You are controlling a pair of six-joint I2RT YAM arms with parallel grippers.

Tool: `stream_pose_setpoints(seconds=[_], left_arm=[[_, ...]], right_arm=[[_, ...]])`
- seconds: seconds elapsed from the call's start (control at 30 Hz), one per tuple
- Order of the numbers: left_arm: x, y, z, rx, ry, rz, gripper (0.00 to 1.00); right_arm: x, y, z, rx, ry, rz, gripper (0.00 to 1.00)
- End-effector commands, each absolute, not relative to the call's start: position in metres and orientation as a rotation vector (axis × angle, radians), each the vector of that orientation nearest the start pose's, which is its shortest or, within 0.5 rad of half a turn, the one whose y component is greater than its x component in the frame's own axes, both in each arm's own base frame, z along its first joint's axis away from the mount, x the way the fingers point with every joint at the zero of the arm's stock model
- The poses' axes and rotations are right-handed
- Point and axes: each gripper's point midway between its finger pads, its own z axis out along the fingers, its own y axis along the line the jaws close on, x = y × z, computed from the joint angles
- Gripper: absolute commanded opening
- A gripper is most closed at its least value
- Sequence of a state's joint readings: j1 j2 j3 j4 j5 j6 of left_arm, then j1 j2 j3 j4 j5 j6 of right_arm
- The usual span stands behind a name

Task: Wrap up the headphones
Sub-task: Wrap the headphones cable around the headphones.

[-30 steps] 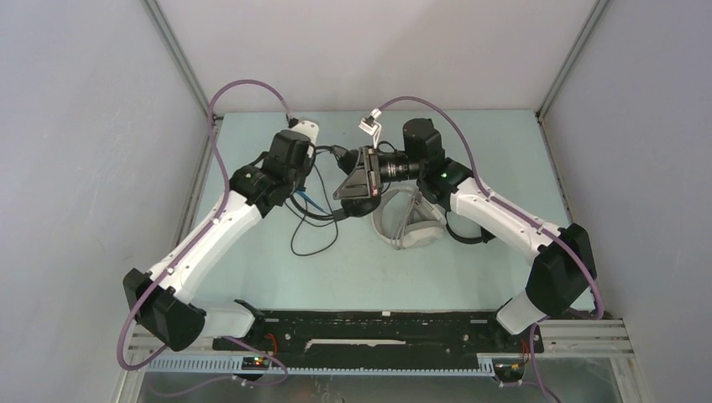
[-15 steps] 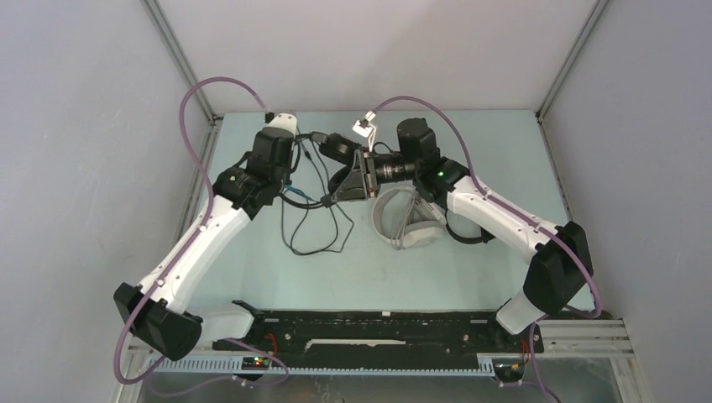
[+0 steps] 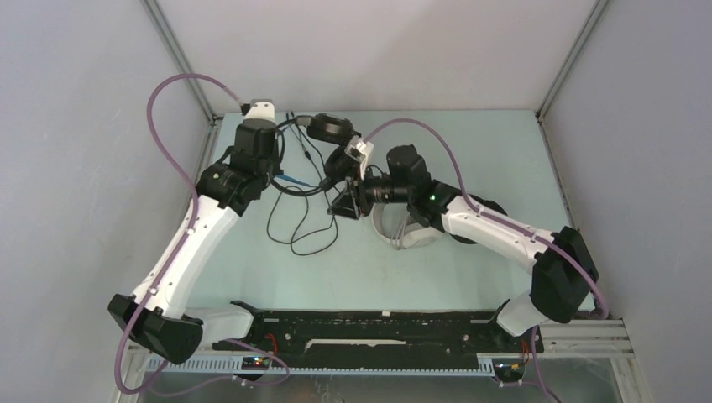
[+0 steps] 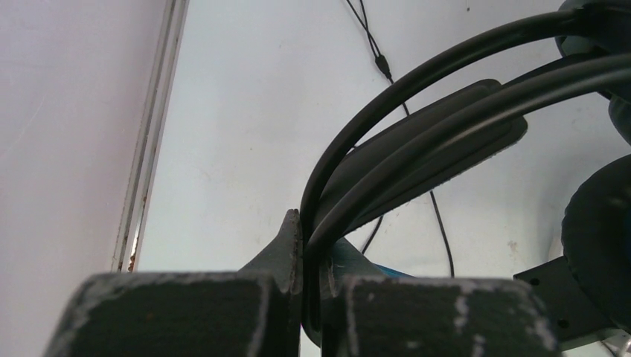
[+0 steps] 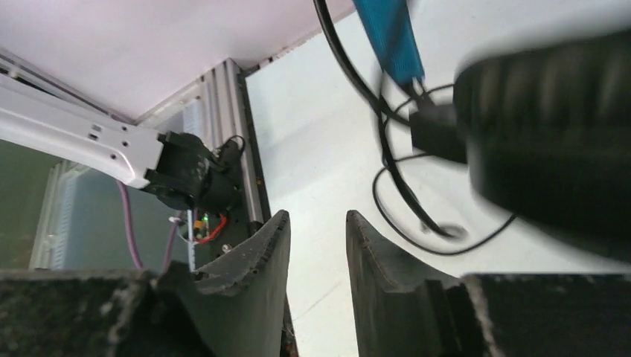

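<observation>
Over the far-left part of the tabletop point(image 3: 504, 151), the left arm stretches out long. Its tool point(image 4: 311, 245) is clamped tight on the thin black headband of the blue-banded headphones point(image 3: 329, 128), a grip only the left wrist view shows. The right arm bends across to centre, and its tool point(image 5: 316, 230) stands partly open and empty, just below a blurred black earcup point(image 5: 551, 141). From above I count three headphones: the lifted pair, the white-grey headphones point(image 3: 416, 235) and a black pair lying under the right forearm. One thin cable point(image 3: 294, 231) loops on the tabletop.
</observation>
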State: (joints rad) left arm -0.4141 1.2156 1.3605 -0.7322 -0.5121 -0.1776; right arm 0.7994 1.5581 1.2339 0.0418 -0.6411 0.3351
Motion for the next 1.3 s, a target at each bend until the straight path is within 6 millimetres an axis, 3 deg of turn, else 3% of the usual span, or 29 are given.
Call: stream_pose_setpoints(seconds=[0.0, 0.17, 0.23, 0.4, 0.6, 0.8, 1.0, 1.27], left_arm=[[0.333, -0.053, 0.360, -0.208, 1.923, 0.055, 0.00], [0.326, -0.055, 0.373, -0.201, 1.922, -0.018, 0.00], [0.324, -0.060, 0.380, -0.192, 1.911, -0.061, 0.00], [0.319, -0.070, 0.395, -0.179, 1.900, -0.143, 0.00], [0.316, -0.074, 0.404, -0.178, 1.895, -0.181, 0.00], [0.316, -0.076, 0.406, -0.177, 1.900, -0.193, 0.00], [0.316, -0.077, 0.406, -0.178, 1.901, -0.198, 0.00], [0.315, -0.077, 0.407, -0.175, 1.896, -0.205, 0.00]], right_arm=[[0.245, 0.394, 0.309, -0.869, 1.484, 1.187, 0.42], [0.239, 0.376, 0.314, -0.813, 1.308, 1.130, 0.55], [0.242, 0.369, 0.305, -0.783, 1.276, 1.081, 0.65], [0.256, 0.367, 0.309, -0.704, 1.157, 1.035, 0.72], [0.256, 0.388, 0.303, -0.678, 1.070, 1.073, 0.77], [0.242, 0.410, 0.300, -0.686, 0.948, 1.159, 0.79], [0.231, 0.442, 0.296, -0.739, 0.912, 1.228, 0.78], [0.233, 0.469, 0.283, -0.729, 0.945, 1.296, 0.76]])
